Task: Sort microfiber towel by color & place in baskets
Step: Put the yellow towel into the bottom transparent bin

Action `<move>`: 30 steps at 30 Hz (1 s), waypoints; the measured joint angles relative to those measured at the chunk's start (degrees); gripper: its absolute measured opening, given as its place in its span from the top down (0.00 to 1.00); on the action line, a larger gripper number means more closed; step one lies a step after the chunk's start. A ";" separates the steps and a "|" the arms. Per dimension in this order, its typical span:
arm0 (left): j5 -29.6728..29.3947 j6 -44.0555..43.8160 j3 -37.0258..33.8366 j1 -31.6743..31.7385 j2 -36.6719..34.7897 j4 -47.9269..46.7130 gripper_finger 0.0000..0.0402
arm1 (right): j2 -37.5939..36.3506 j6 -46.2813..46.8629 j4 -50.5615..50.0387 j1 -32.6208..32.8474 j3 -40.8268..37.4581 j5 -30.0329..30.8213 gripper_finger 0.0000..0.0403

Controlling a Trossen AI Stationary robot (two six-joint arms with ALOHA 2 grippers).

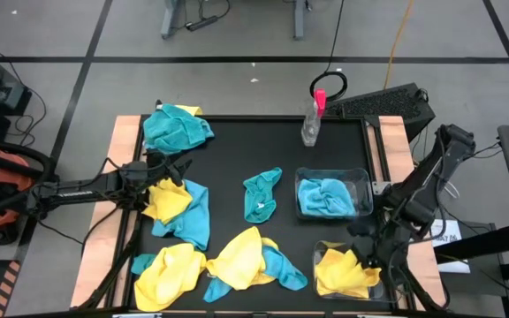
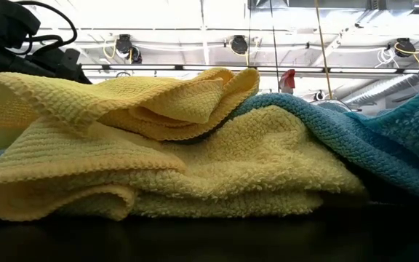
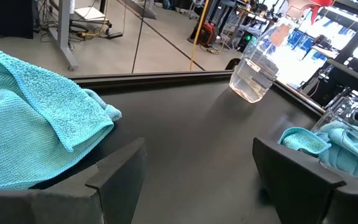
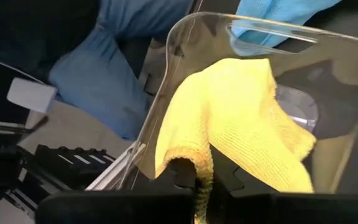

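Two clear baskets stand at the table's right. The far basket (image 1: 364, 179) holds a blue towel (image 1: 325, 198). The near basket (image 1: 318, 256) holds a yellow towel (image 1: 343, 272), and my right gripper (image 1: 367, 251) hangs over its right side, shut on that towel. My left gripper (image 1: 173, 168) waits open at the table's left, near a teal towel (image 1: 177, 127), with nothing between its fingers. Loose yellow towels (image 1: 239, 256) and blue towels (image 1: 193, 216) lie in heaps along the near left, and another teal towel (image 1: 262, 194) lies mid-table. My right gripper pinches a bunched fold of the yellow towel (image 4: 201, 169) between its two fingers. The fingers slant down from the table's right side. The rest of the towel (image 4: 247, 118) spreads below the fingers inside the near basket (image 4: 185, 37).
A clear spray bottle with a pink top (image 1: 312, 122) stands at the far edge, left of the far basket. A black box (image 1: 383, 104) lies beyond the far right corner. Bare black tabletop (image 1: 246, 146) shows in the far middle.
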 joint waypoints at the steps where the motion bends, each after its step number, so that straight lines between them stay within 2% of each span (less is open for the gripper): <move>1: -0.01 -0.01 0.02 0.00 -0.01 0.00 0.26 | 0.76 -0.06 0.35 0.19 0.00 0.00 1.00; 17: -0.01 -0.01 0.02 0.01 -0.01 0.00 0.26 | 8.89 1.45 1.76 2.34 0.00 1.75 1.00; 30: -0.01 -0.01 0.02 0.01 -0.01 0.00 0.26 | 17.32 -1.40 3.60 2.33 0.00 2.03 1.00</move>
